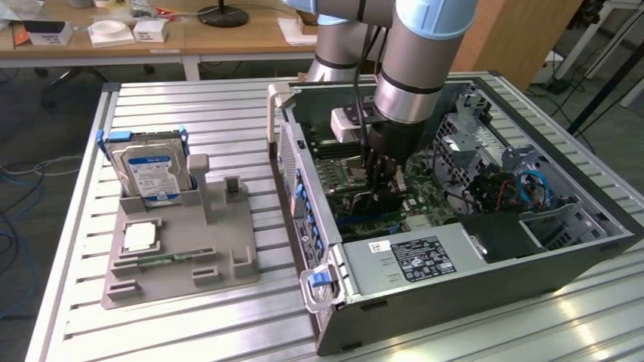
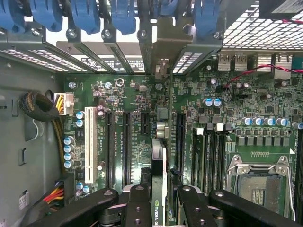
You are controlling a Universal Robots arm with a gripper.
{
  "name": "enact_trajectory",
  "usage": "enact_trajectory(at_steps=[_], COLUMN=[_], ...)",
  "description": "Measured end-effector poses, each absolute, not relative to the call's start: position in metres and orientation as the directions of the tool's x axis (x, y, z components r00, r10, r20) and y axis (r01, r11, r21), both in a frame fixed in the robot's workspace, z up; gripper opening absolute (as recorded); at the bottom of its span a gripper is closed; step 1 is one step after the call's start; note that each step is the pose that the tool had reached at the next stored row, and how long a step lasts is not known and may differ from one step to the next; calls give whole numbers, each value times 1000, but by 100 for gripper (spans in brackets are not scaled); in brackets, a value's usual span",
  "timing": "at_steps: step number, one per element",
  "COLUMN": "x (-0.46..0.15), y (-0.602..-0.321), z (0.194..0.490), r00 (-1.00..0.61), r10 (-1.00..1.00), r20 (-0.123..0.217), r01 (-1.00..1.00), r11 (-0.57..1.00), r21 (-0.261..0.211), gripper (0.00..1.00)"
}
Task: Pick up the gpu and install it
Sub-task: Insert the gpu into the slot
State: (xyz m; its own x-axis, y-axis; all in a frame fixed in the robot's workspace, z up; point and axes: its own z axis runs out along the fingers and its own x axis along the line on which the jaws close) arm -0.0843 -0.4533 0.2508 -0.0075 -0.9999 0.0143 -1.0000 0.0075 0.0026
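Black jaws close on the graphics card [image 2: 159, 170], seen edge-on in the wrist view as a thin dark board standing upright over the green motherboard [image 2: 118, 109], in line with a long black slot; whether it touches the slot cannot be told. Its lower part is cut off by the gripper [image 2: 158, 201]. Its silver bracket reaches up to the row of blue clips [image 2: 85, 14]. In the exterior view the arm [image 1: 423, 53] reaches down into the open computer case [image 1: 593, 219], partly hiding the card. Well apart, toward the exterior view's left, a grey holder [image 1: 216, 241] on the slatted surface [image 1: 151, 332] carries a hard drive [image 1: 151, 175].
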Motion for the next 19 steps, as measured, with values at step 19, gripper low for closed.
enact_trajectory(at_steps=[19], x=[-84], y=[-453], z=[246], r00=[-7], r10=[-1000], r20=[14], r01=[-1000], r11=[7], r21=[3], gripper=[26])
